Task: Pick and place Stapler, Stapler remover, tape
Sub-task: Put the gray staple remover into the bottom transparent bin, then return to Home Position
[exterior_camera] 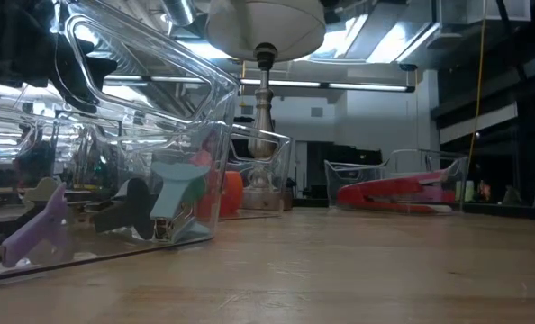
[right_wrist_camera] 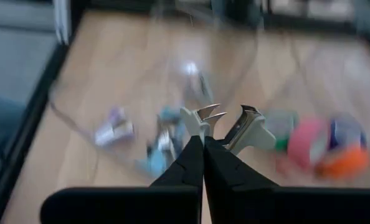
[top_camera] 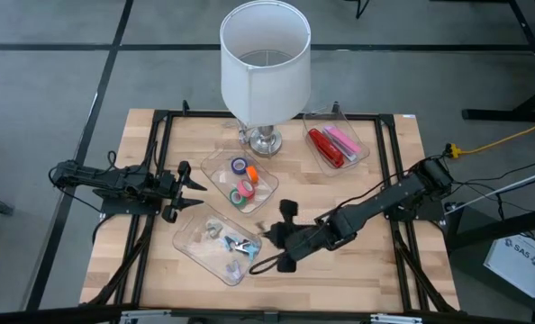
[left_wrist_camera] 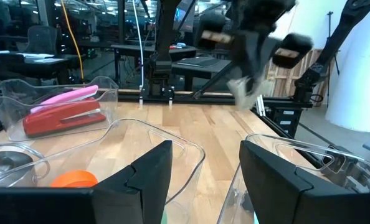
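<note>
Three clear trays stand on the wooden table. The middle tray (top_camera: 240, 180) holds rolls of tape (top_camera: 243, 189) in blue-purple, orange, green and pink-red. The near tray (top_camera: 221, 243) holds several staple removers (top_camera: 236, 243). The far right tray (top_camera: 337, 144) holds a red stapler (top_camera: 323, 147) and a pink one (top_camera: 342, 139). My right gripper (top_camera: 269, 236) hovers at the near tray's right end, shut on a pale staple remover (right_wrist_camera: 228, 127). My left gripper (top_camera: 188, 189) waits open, left of the trays, its fingers (left_wrist_camera: 149, 171) pointing at them. My right gripper pinches the pale staple remover between its two shut fingers (right_wrist_camera: 194, 155), at the end where the remover's two halves meet (right_wrist_camera: 213, 135). Its metal claws (right_wrist_camera: 211, 113) stick out past the fingertips. The remover is lifted clear, above the trays; the left wrist view shows it hanging below the gripper (left_wrist_camera: 244, 87).
A table lamp with a white shade (top_camera: 266, 58) stands at the far middle, its metal foot (top_camera: 264, 139) just behind the tape tray. Black frame rails (top_camera: 155, 162) run along the table's left and right sides. Bare wood (top_camera: 358, 270) lies near right.
</note>
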{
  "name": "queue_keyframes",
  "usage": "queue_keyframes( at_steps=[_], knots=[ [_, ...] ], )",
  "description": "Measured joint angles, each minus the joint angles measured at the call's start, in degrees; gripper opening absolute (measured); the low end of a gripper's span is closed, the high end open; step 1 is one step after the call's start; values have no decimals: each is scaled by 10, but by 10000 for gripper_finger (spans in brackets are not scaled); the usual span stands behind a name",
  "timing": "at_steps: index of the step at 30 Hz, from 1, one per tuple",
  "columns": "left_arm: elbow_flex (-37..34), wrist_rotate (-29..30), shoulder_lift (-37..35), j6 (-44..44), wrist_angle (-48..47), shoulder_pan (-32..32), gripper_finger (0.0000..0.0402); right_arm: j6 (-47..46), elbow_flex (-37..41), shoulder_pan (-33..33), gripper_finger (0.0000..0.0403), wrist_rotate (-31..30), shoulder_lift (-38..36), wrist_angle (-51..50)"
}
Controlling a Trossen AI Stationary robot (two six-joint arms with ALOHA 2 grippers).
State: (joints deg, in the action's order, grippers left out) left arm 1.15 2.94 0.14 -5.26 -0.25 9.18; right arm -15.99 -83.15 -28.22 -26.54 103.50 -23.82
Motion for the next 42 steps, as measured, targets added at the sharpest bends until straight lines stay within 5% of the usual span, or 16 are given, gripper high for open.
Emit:
queue_keyframes(
  at_steps=[5, 17, 27, 32, 42],
  knots=[
    [0, 0, 0, 0, 0, 0, 185, 121, 0, 17, 0, 23, 12, 122],
    [0, 0, 0, 0, 0, 0, 185, 267, 0, 47, 0, 218, 119, 335],
    [0, 0, 0, 0, 0, 0, 185, 284, 0, 67, 18, 225, 140, 376],
    [0, 0, 0, 0, 0, 0, 185, 283, 0, 74, 39, 281, 140, 399],
    [0, 0, 0, 0, 0, 0, 185, 236, 0, 74, 130, 280, 140, 457]
  ],
)
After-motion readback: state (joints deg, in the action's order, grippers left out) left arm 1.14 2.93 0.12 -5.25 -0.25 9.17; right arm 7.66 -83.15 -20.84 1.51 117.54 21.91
